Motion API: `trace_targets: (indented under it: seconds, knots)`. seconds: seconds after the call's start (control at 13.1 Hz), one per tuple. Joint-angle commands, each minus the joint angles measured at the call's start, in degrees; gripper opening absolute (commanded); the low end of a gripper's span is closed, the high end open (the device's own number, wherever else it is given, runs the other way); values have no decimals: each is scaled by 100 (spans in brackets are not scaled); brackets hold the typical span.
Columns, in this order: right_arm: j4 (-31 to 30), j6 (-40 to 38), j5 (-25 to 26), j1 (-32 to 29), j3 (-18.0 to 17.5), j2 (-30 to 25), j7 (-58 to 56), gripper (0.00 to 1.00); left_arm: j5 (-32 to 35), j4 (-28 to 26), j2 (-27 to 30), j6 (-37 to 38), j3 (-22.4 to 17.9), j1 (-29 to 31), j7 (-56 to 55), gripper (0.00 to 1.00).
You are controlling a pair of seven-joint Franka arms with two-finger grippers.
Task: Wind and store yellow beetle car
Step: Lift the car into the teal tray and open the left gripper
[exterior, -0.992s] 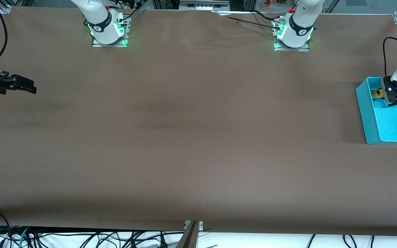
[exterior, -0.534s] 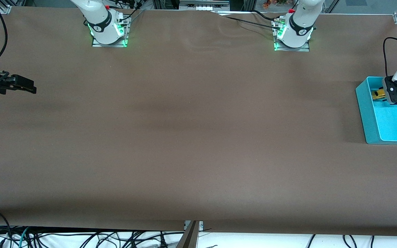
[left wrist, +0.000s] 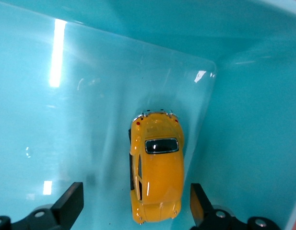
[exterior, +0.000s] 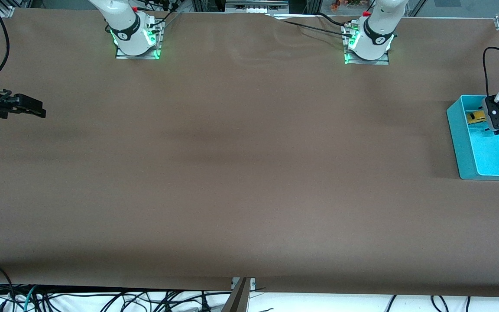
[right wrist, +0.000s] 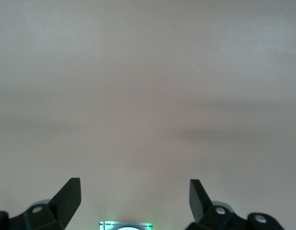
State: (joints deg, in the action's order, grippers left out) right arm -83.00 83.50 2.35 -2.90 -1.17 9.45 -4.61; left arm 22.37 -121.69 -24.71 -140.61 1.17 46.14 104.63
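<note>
1. Tabletop [exterior: 241, 173]: evenly lit from overhead, with soft dark bands.
2. Bin [left wrist: 66, 120]: white glare streaks on its glossy floor.
3. Car [left wrist: 157, 167]: sharp, small highlights.
4. Right wrist view: pale, washed out.

The yellow beetle car [left wrist: 157, 178] is a small, glossy toy with a rounded body, a dark rear window and dark side windows. It sits upright on its wheels on the floor of a turquoise bin [exterior: 461, 138] at the left arm's end of the table, near one corner, touching nothing else.
</note>
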Motion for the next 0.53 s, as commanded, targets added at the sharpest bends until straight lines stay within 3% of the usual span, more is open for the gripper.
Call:
trace_targets:
  seconds: [0.0, 0.23, 0.46]
  knots:
    - [135, -27, -94, -53, -15, 48, -40, 100, -128, 14, 360, 165, 76, 18, 207, 99]
    - [135, -27, -94, -87, -15, 48, -40, 100, -163, 240, 818, 909, 566, 17, 41, 99]
    - [127, -27, -103, -88, -7, 48, -40, 100, -242, 1354, 810, 2744, 1470, -52, -713, 99]
